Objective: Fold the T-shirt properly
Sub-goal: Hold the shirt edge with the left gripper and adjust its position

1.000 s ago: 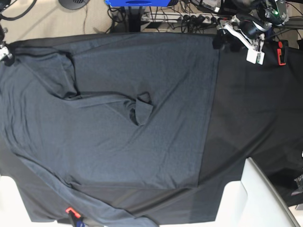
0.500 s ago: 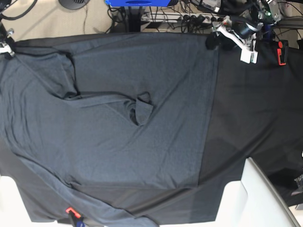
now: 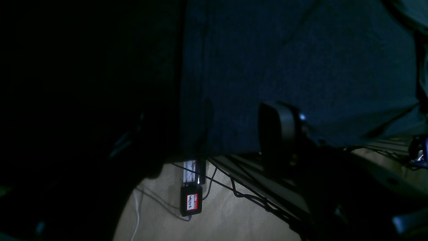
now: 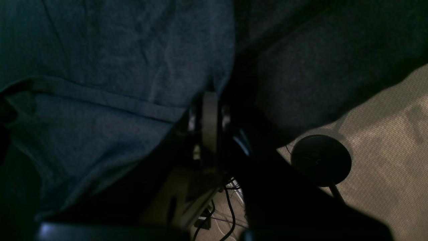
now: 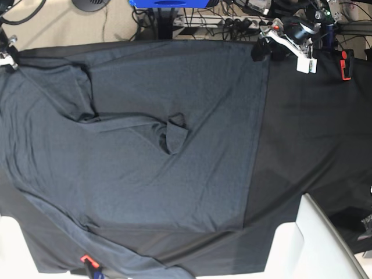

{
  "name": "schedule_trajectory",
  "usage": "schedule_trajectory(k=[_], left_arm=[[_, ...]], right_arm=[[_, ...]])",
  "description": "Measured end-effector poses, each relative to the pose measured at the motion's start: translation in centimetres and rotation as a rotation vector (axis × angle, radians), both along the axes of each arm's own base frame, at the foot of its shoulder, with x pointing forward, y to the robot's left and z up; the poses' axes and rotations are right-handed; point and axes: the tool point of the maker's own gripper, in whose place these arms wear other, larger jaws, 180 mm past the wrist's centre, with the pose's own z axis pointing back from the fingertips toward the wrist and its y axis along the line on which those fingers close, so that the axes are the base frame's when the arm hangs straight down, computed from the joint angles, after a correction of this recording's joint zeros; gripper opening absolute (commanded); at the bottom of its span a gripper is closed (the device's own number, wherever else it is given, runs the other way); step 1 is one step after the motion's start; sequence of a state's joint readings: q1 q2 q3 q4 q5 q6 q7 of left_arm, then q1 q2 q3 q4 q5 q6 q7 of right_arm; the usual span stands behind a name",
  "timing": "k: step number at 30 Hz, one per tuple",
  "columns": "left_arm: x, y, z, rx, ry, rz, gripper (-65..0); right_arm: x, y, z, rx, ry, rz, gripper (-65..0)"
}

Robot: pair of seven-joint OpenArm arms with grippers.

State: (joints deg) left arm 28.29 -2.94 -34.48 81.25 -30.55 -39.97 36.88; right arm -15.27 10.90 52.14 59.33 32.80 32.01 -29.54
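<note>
The slate-grey T-shirt (image 5: 151,128) lies spread on the black cloth (image 5: 314,128), with a small folded bump near its middle. At the far right corner of the shirt my left gripper (image 5: 260,52) hovers open. In the left wrist view its fingers (image 3: 277,130) stand wide apart on either side of the shirt's corner (image 3: 200,140), so the left gripper (image 3: 207,117) holds nothing. My right gripper (image 5: 6,57) sits at the far left corner, mostly cut off by the frame. In the right wrist view the right gripper (image 4: 210,97) is shut on the T-shirt's edge (image 4: 187,77).
White surfaces stick out at the near right (image 5: 317,244) and near left (image 5: 11,244). A red and black clamp (image 5: 346,64) stands by the far right edge and an orange one (image 5: 87,260) at the near edge. Cables and a round black base (image 4: 321,160) lie on the floor beyond.
My left gripper has moved left and slightly back to the shirt's far right corner. My right gripper has closed at the far left corner and shifted a little toward the far edge.
</note>
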Motion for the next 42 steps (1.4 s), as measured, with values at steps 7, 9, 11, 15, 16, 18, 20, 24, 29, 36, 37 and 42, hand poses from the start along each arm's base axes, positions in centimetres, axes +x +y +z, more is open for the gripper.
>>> schedule_trajectory(k=[7, 9, 11, 15, 16, 18, 20, 24, 29, 36, 37, 42], left_arm=[[-1.9, 2.5, 0.1, 0.029, 0.02, 0.084, -24.2], [-3.2, 4.0, 0.0, 0.07, 0.067, 0.106, -24.2], [-3.9, 5.0, -0.1, 0.091, 0.089, 0.127, -24.2], [-2.8, 4.2, 0.0, 0.076, 0.061, 0.113, -24.4], [-2.6, 3.9, 0.0, 0.069, 0.057, 0.107, -24.4], [-2.5, 3.4, -0.1, 0.063, 0.059, 0.092, -24.4], [-2.5, 2.7, -0.2, 0.052, 0.063, 0.075, -24.4], [-1.9, 1.4, 0.7, 0.055, 0.037, 0.051, -24.4], [-0.1, 1.4, 3.3, 0.092, -0.052, 0.032, -24.4], [-0.6, 1.2, 2.9, 0.087, -0.033, 0.033, -24.4], [-0.6, 1.2, 2.6, 0.084, -0.028, 0.037, -24.4], [-0.4, 0.9, 1.0, 0.042, -0.004, 0.064, -24.4]], right_arm=[[0.0, 0.0, 0.0, 0.0, 0.0, 0.0, -64.8], [0.0, -0.1, 0.0, -0.001, 0.001, 0.0, -64.8], [0.0, -0.1, 0.0, -0.001, 0.002, 0.001, -64.8], [0.1, -0.1, 0.0, 0.0, -0.001, 0.001, -64.8], [0.2, -0.1, 0.1, 0.0, -0.002, 0.001, -64.8], [0.2, -0.1, 0.0, -0.001, 0.0, 0.003, -64.8], [0.2, 0.0, 0.0, -0.001, -0.001, 0.002, -64.8], [0.2, -0.1, 0.0, -0.001, 0.0, 0.003, -64.8], [0.2, 0.0, 0.0, -0.001, -0.002, 0.002, -64.8], [0.3, 0.0, 0.1, -0.001, -0.003, 0.002, -64.8], [0.3, 0.0, 0.1, -0.001, -0.003, 0.002, -64.8], [0.3, 0.0, 0.0, -0.001, -0.003, 0.003, -64.8]])
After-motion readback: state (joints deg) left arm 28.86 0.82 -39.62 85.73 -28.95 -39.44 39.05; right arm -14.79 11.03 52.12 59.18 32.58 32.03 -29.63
